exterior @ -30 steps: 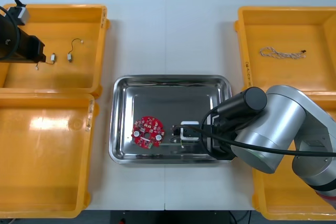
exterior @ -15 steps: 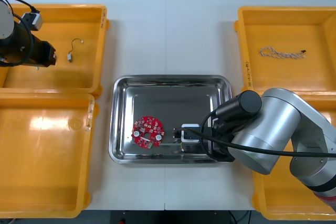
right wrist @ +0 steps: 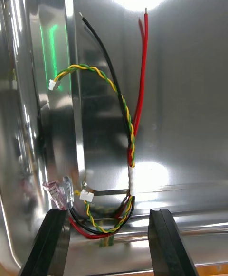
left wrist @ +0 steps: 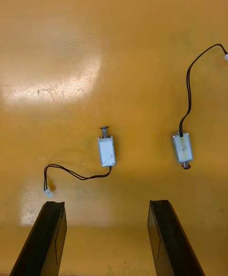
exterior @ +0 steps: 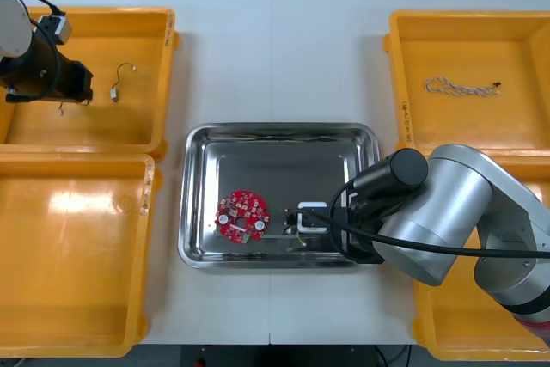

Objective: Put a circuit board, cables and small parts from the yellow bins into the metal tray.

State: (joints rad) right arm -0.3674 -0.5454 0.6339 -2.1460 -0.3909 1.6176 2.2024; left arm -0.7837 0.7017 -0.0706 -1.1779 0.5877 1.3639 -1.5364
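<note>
My right gripper (right wrist: 108, 212) stands open low over the metal tray (exterior: 279, 130), at its right end (exterior: 305, 228). A bundle of red, yellow and black cables (right wrist: 131, 128) lies loose on the tray floor, its looped end between the fingers (right wrist: 57, 240). A round red circuit board (exterior: 241, 216) lies in the tray to the left of that gripper. My left gripper (left wrist: 107, 204) hangs open over the far left yellow bin (exterior: 163, 58), just short of a small metal part (left wrist: 106, 151) with a black wire. A second such part (left wrist: 182, 147) lies beside it (exterior: 114, 92).
A twisted whitish cable (exterior: 460, 86) lies in the far right bin (exterior: 404, 83). The near left bin (exterior: 142, 238) and the near right bin (exterior: 430, 333) flank the tray. The right arm's silver body (exterior: 455, 212) covers the tray's right rim.
My right gripper has opened and let go of the cable bundle, which now lies in the tray. My left arm has shifted a little to the right, over one small part.
</note>
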